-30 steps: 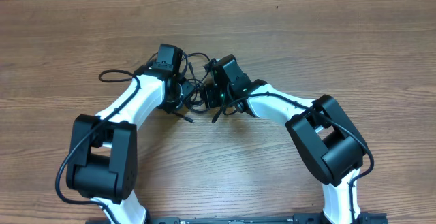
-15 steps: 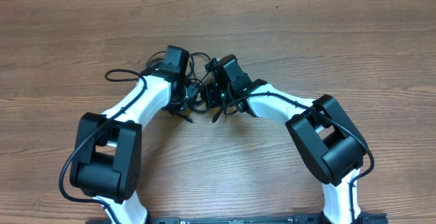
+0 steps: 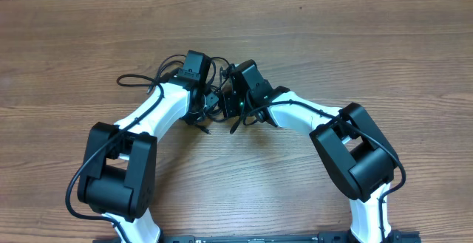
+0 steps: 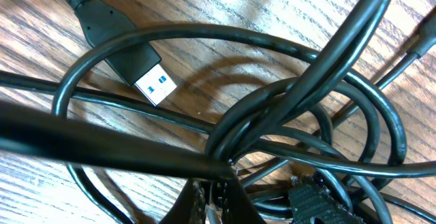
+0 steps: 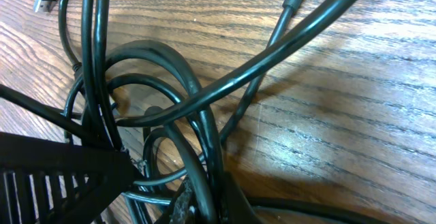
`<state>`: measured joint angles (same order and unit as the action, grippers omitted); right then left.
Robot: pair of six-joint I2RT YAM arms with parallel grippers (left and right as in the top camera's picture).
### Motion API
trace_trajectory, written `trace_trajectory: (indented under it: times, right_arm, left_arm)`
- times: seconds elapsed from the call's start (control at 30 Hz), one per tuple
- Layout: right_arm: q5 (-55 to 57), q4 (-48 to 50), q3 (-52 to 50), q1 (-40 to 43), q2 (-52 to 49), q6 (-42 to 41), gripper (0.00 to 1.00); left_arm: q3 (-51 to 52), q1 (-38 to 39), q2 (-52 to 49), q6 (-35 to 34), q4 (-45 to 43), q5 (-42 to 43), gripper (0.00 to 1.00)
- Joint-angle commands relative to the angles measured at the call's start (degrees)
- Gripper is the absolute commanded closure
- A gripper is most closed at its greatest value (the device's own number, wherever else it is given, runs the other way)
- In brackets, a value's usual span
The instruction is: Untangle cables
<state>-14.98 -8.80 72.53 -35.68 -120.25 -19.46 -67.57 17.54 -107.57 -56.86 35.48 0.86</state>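
cables (image 4: 112, 37) tangled on table (image 3: 332, 36), L hand (image 4: 212, 197) pinching them — R hand (image 5: 204, 200) too

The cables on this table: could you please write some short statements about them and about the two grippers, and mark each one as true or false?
1. The cables cross over each other in one tangled bundle. True.
2. A USB plug with a blue insert lies on the table. True.
3. A white cloth covers the table. False: its surface is bare wood grain.
4. The left gripper stands wide open above the bundle. False: it is shut on strands of the cables.
5. The right gripper is shut on the cables. True.
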Motion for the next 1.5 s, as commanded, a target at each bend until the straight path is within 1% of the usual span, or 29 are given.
trace_trajectory:
  times: [0.0, 0.2, 0.37, 0.53, 0.7, 0.77, 0.9, 0.93, 1.03, 1.1, 1.17, 1.23, 1.3, 1.37, 1.43, 1.47]
  right_arm:
    - [3.6, -0.1, -0.4, 0.1, 2.5, 0.4, 0.94]
    - [3.6, 0.0, -0.4, 0.1, 2.5, 0.4, 0.94]
    - [3.6, 0.0, -0.4, 0.1, 2.5, 0.4, 0.93]
    - [4.1, -0.1, -0.4, 0.1, 2.5, 0.4, 0.93]
    - [4.1, -0.1, -0.4, 0.1, 2.5, 0.4, 0.93]
    - [4.6, -0.1, -0.4, 0.1, 2.5, 0.4, 0.93]
    - [4.9, -0.1, -0.4, 0.1, 2.5, 0.4, 0.93]
    - [4.9, -0.1, -0.4, 0.1, 2.5, 0.4, 0.93]
    - [4.9, -0.1, -0.4, 0.1, 2.5, 0.4, 0.92]
    - [4.9, -0.1, -0.4, 0.1, 2.5, 0.4, 0.92]
    - [4.9, -0.1, -0.4, 0.1, 2.5, 0.4, 0.92]
    - [4.9, -0.1, -0.4, 0.1, 2.5, 0.4, 0.9]
    - [4.9, -0.1, -0.4, 0.1, 2.5, 0.4, 0.89]
    - [4.9, -0.1, -0.4, 0.1, 2.5, 0.4, 0.89]
    - [4.9, 0.0, -0.4, 0.1, 2.5, 0.4, 0.89]
    - [4.9, 0.0, -0.4, 0.1, 2.5, 0.4, 0.89]
  left_arm:
    - [-0.1, -0.1, 3.3, 0.8, 0.4, -0.8, 0.96]
    - [-0.1, -1.2, 13.6, 1.6, 0.7, 0.7, 0.96]
    - [-0.1, -1.5, 20.2, 1.6, 2.1, 0.6, 0.96]
    - [-0.1, -2.0, 24.3, 1.6, 2.1, 3.8, 0.96]
    - [-0.1, -4.4, 26.9, 1.5, 2.1, 7.8, 0.96]
    - [-0.1, -5.9, 27.5, 1.5, 2.1, 11.6, 0.96]
    - [-0.1, -10.8, 28.4, 1.6, 1.2, 23.1, 0.96]
    - [-0.1, -12.1, 28.6, 2.2, 0.6, 26.1, 0.96]
    - [-0.1, -16.3, 28.6, 6.5, -2.8, 37.7, 0.96]
    - [-0.1, -19.0, 28.6, 7.6, -4.5, 45.5, 0.96]
    - [-0.1, -21.6, 28.6, 8.4, -6.3, 51.7, 0.96]
    - [-0.1, -23.8, 28.6, 9.3, -8.2, 56.2, 0.96]
    - [-0.1, -25.4, 28.6, 11.2, -8.7, 57.2, 0.96]
    - [-0.1, -26.0, 28.5, 14.1, -6.8, 56.6, 0.96]
    - [-0.1, -25.6, 28.5, 15.7, -2.6, 52.7, 0.96]
    - [-0.1, -25.0, 28.5, 15.8, 0.5, 49.1, 0.96]
